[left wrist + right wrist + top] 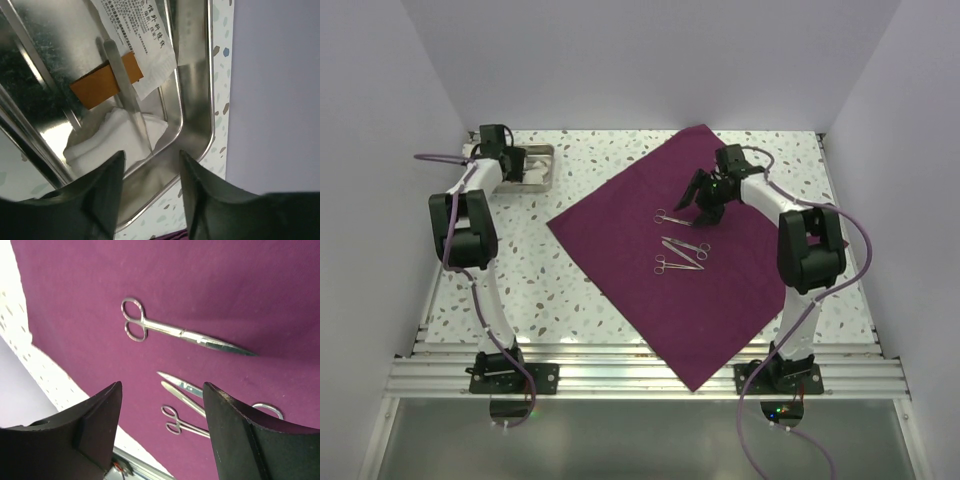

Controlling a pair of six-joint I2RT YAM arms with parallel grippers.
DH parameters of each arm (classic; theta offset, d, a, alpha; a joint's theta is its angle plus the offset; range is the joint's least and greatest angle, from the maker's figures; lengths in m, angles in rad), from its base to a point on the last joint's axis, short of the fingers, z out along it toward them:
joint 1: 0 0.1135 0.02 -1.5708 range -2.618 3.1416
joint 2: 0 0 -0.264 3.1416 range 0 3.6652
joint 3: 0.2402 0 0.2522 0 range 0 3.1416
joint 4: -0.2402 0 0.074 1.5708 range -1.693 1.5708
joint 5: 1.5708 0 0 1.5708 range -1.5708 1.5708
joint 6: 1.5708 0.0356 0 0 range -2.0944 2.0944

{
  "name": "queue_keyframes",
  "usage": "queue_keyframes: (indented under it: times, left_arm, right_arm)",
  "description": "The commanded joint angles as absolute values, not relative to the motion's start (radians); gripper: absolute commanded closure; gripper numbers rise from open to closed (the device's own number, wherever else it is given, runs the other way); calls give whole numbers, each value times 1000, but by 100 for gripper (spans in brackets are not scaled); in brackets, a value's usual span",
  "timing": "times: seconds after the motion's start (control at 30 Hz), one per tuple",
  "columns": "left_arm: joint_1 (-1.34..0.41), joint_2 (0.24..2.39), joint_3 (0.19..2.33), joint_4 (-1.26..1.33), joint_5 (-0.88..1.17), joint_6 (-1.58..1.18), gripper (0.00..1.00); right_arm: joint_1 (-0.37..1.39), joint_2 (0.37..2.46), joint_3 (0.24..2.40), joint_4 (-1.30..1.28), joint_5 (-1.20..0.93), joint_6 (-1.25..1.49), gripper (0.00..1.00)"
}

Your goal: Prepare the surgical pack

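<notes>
Top external view shows the purple cloth [720,300] spread flat as a diamond from the tabletop's [520,290] centre toward 3 o'clock, not yet folded. At its middle lie scissors [672,216], tweezers [686,247] and a clamp [678,266]. The tray [197,90] at 10 o'clock holds gauze [115,135], a packet [135,30] and more tweezers [125,85], so loading looks roughly half done. Left jaws hang open and empty over the tray, and right jaws stand open and empty above the scissors.
</notes>
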State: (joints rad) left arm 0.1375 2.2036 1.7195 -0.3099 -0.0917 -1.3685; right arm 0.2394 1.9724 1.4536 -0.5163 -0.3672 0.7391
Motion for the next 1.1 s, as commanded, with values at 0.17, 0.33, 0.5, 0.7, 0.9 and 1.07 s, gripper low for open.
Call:
queue_keyframes:
  times: [0.17,0.33,0.5,0.7,0.9,1.07]
  left_arm:
    - [149,2140,1709,-319,-83,-1339,27]
    - [138,2022,1622,-310,-51,-1212,26]
    - [75,1872,1499,-314,-57,-1031,26]
    - [-60,1741,1329,-374,-127,-812,27]
    - [-141,1576,1151,-367,-164,-710,28]
    - [-158,1473,1094,-380,-179,-643,29]
  right_arm:
    - [247,2036,1604,-650,-112,974,39]
    - [284,2069,1695,-761,37,1087,41]
    - [337,2103,1759,-865,115,1192,43]
    - [385,2099,1735,-913,170,1336,50]
    - [390,2088,1648,-844,172,1465,55]
    - [390,2128,1670,-854,176,1540,57]
